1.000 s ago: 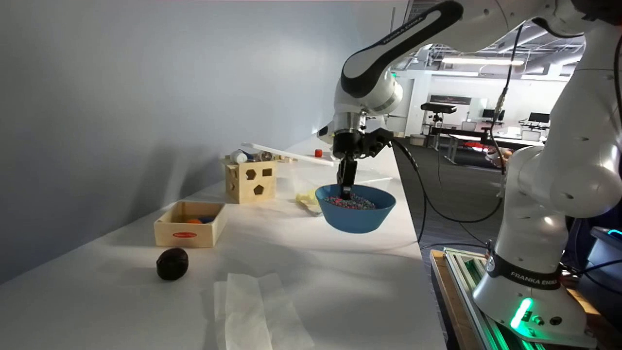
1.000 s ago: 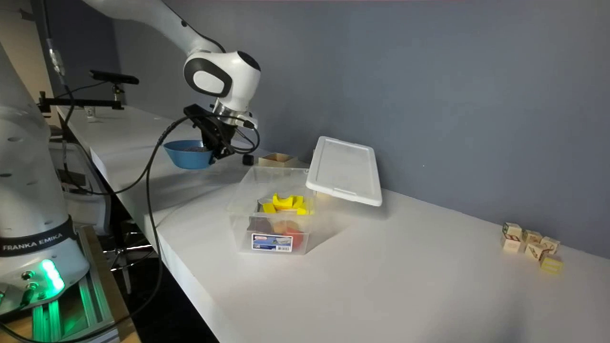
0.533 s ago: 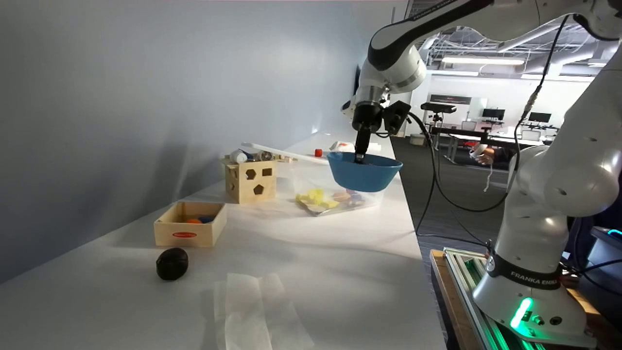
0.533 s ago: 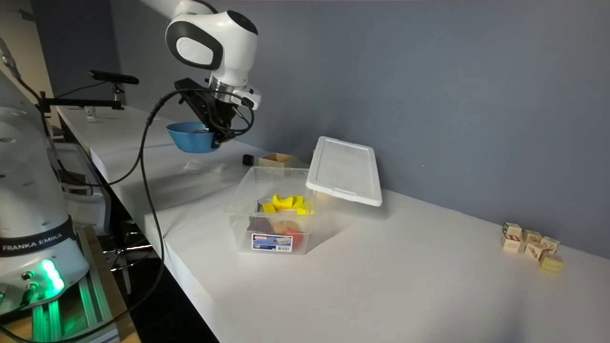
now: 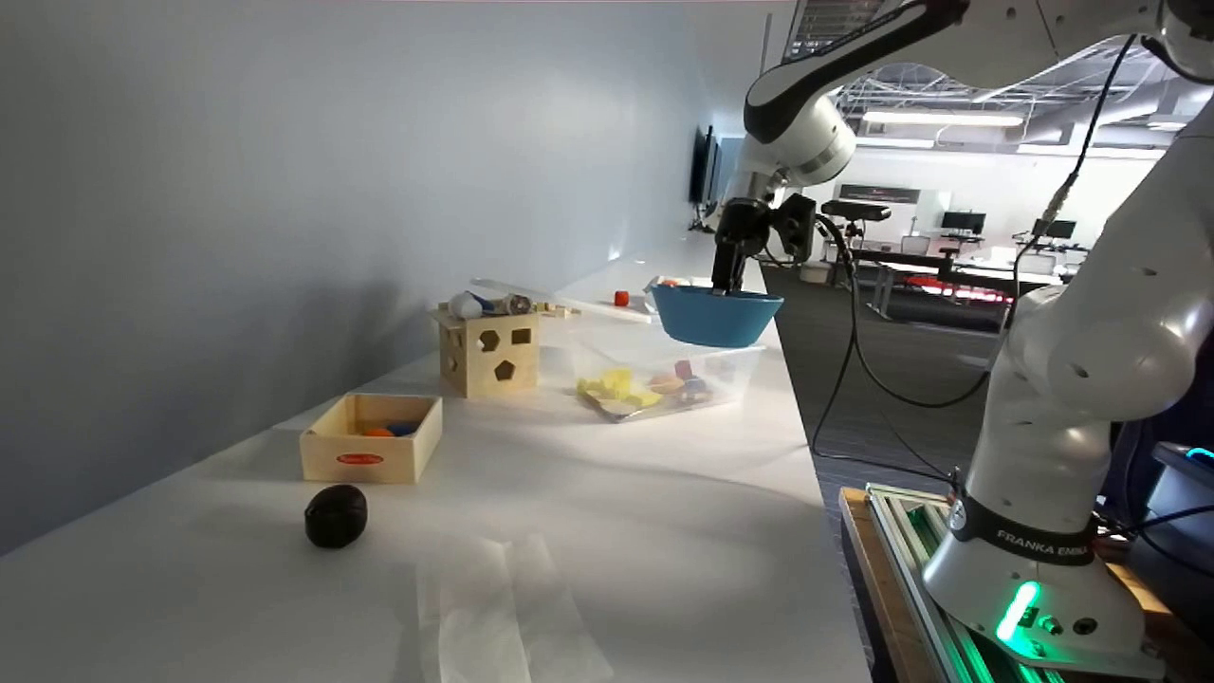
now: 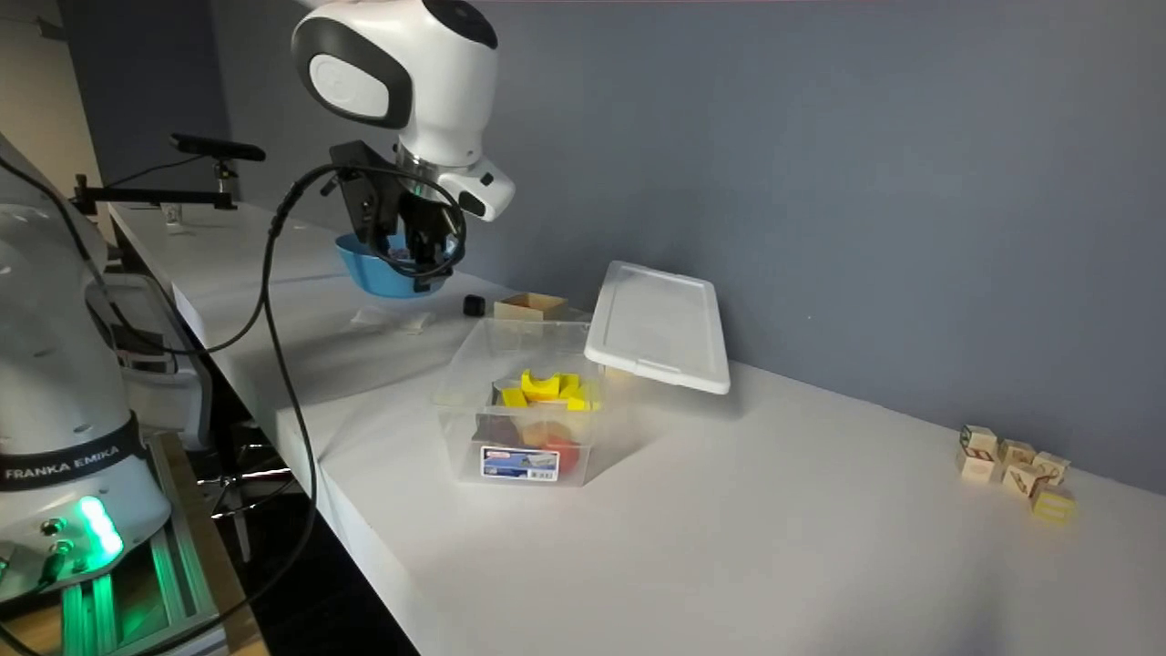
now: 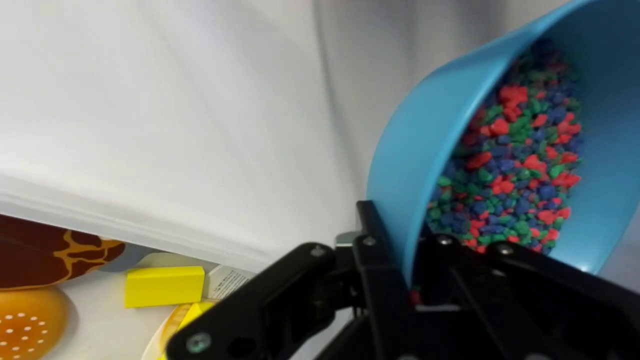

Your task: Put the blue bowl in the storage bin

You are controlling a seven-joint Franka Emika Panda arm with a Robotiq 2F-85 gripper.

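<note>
The blue bowl [image 5: 718, 324] is held in the air, with red, green and blue pebbles inside in the wrist view [image 7: 420, 135]. My gripper [image 5: 726, 287] is shut on its rim, one finger outside and one inside, as the wrist view [image 7: 400, 235] shows. In an exterior view the bowl [image 6: 378, 276] is behind my gripper [image 6: 428, 278], which partly hides it. The storage bin [image 6: 460, 446] is a clear tub on the table holding yellow blocks and toy food. In an exterior view the bowl overlaps the top of the bin [image 5: 742, 370]. The wrist view shows the bin's rim [image 7: 115, 234] beside the bowl.
A white lid [image 6: 658, 323] leans up beside the bin. A wooden cube with holes [image 5: 495, 359], a wooden box [image 5: 370, 451], a dark round object [image 5: 336, 515] and white paper [image 5: 512, 607] are on the table. Several small blocks [image 6: 1011, 465] lie farther off. A cable [image 6: 273, 264] hangs from the arm.
My gripper has lifted the bowl and carried it toward the bin. In the last second it has moved up and closer to the bin. The bin has not moved.
</note>
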